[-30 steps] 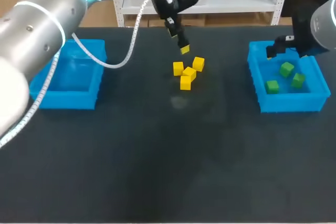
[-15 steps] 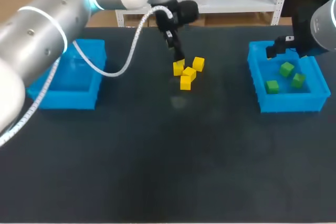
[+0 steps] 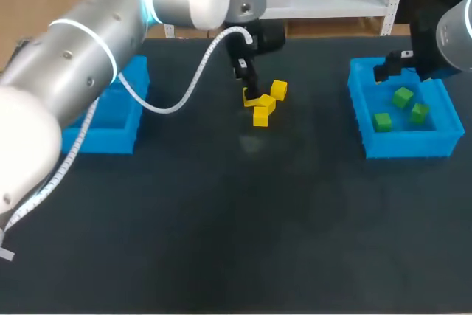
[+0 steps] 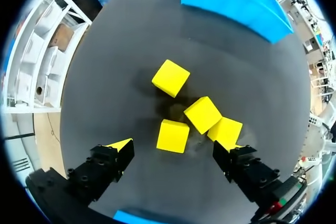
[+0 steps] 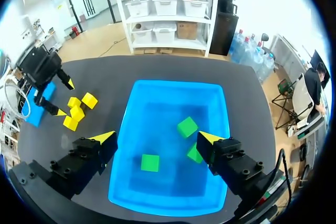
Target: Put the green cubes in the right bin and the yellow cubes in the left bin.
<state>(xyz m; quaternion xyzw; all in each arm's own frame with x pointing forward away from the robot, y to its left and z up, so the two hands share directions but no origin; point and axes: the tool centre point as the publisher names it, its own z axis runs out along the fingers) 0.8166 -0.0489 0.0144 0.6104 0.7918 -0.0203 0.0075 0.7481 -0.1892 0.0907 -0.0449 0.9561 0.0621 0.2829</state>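
L bin (image 3: 122, 119) at table's (image 3: 221, 241) left edge, blue, partly hidden by L arm (image 3: 96, 49) passing over it; what's inside can't be seen. L arm reaches in past a white coiled cable (image 3: 193, 82) to table centre, far side. L gripper (image 3: 252, 94) down at the cluster of four yellow cubes (image 3: 260, 116), all on the bare dark tabletop, none in a bin. Wrist view: L gripper (image 4: 173, 148) fingers spread wide, holding nothing; one yellow cube (image 4: 172, 136) lies between the tips w/ a gap on each side. A second cube (image 4: 202, 114) just ahead of it and tilted, a third (image 4: 227, 131) against that one and right by one fingertip, contact can't be told. The fourth (image 4: 170, 77) sits farther ahead, slightly apart from the rest. R side: R bin (image 3: 361, 108) blue, near table's right edge, w/ three green cubes (image 3: 403, 97) on its floor, spaced apart. R gripper (image 3: 391, 64) hangs over the bin's far part, about midway across. Wrist view: R gripper (image 5: 156, 138) fingers wide apart, empty, above R bin (image 5: 173, 85). One green cube (image 5: 187, 127) sits ahead of the tips, one (image 5: 150, 162) lies between the fingers lower down, and one is half hidden by a finger.
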